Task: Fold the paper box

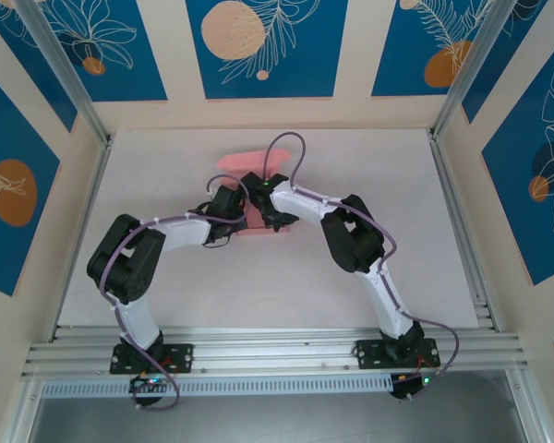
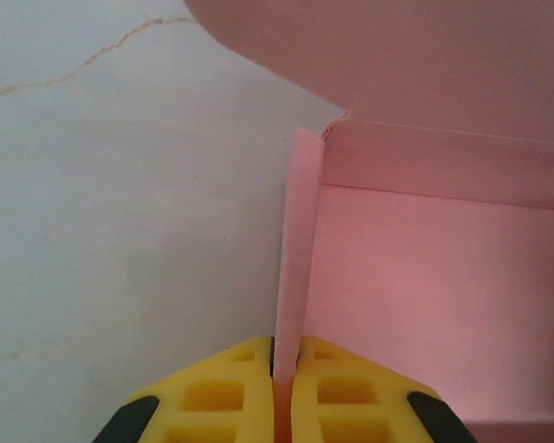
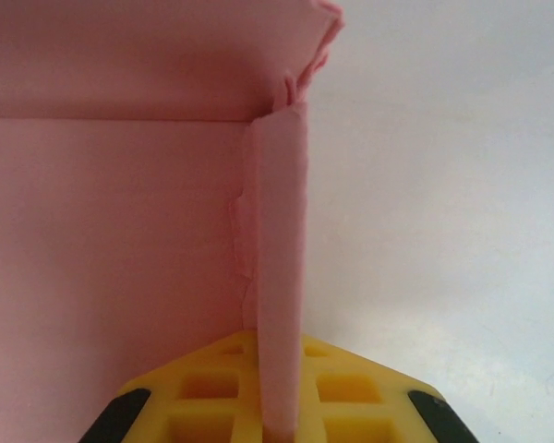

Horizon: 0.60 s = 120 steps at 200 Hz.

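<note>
The paper box [image 2: 434,277] sits mid-table [image 1: 351,277], partly erected, its lid flap [image 1: 249,160] lying open on the far side. Step in hand: standing the side walls. The left gripper [image 2: 284,362] is clamped on the left side wall [image 2: 295,249], and the right gripper [image 3: 279,383] on the right side wall [image 3: 282,258]. The next move probably requires holding both walls vertical while locking them. Both arms reach inward, elbows out, wrists converging on the box.
</note>
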Motion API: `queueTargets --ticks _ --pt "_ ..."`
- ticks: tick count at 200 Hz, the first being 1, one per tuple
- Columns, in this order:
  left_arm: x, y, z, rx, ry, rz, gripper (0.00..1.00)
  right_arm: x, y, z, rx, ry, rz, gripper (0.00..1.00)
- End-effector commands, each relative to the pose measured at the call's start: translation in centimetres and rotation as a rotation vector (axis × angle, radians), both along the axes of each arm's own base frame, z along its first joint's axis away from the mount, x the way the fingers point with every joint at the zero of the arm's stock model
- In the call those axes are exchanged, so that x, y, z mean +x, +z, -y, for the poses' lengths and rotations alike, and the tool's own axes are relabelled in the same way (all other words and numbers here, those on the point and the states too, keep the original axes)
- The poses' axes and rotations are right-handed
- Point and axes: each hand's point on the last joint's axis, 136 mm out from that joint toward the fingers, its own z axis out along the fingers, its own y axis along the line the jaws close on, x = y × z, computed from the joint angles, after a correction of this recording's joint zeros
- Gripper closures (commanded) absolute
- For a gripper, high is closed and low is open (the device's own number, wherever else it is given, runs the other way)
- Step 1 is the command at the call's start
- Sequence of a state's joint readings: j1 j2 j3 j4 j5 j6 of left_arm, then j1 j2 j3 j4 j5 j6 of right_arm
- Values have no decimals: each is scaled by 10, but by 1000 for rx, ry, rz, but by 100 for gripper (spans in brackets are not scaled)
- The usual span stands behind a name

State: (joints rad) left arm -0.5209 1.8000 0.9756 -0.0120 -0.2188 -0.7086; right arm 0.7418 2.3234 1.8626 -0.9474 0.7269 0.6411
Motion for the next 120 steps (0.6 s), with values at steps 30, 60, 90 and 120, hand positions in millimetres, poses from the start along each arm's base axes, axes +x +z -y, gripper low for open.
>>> queueTargets --ticks 30,60,90,120 --pt "-4 3 -77 330 200 7 100 -39 -20 96 -408 -31 -187 92" --pt "-6 5 -89 386 240 22 100 -42 -22 95 -364 -38 -205 95" --pt "1 3 -73 305 213 31 100 -43 -22 69 -224 -7 -194 95" --pt "12 5 -41 186 158 48 77 -41 -18 50 -174 26 -173 95"
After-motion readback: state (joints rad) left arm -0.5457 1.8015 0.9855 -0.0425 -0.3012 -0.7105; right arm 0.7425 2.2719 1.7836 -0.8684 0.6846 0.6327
